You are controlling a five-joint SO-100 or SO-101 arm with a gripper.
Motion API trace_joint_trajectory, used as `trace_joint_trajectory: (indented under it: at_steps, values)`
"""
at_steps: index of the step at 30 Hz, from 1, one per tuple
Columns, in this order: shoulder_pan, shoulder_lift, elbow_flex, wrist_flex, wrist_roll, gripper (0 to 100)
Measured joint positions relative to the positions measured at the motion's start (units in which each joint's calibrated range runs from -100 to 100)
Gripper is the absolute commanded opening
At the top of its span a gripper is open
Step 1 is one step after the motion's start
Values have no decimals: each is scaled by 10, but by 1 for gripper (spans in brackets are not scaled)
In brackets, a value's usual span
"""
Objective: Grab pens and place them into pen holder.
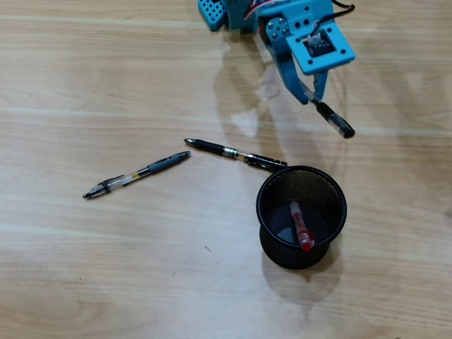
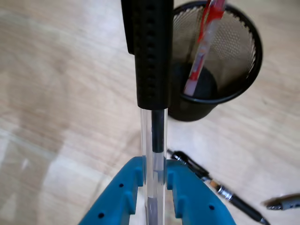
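Tightly in blue plastic pincer (image 2: 153, 176): slim clear pen (image 2: 153, 136), ribbed black cap.

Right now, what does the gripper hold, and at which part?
The gripper is shut on the clear pen with black cap, gripping its clear barrel, below the cap.

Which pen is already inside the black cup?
The red-and-white pen, leaning inside the pen holder. The gripper holds the clear pen with black cap; the other two lie on the table.
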Motion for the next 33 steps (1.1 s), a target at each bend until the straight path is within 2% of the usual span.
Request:
trace_joint_trajectory:
  at_steps: [3, 10, 22, 27, 33]
  values:
    - [13, -3, 1, -57, 16, 2]
    - [27, 11, 7, -275, 23, 2]
    - [35, 186, 8, -638, 22, 2]
    - [46, 248, 8, -713, 4, 2]
    - [56, 288, 8, -730, 2, 2]
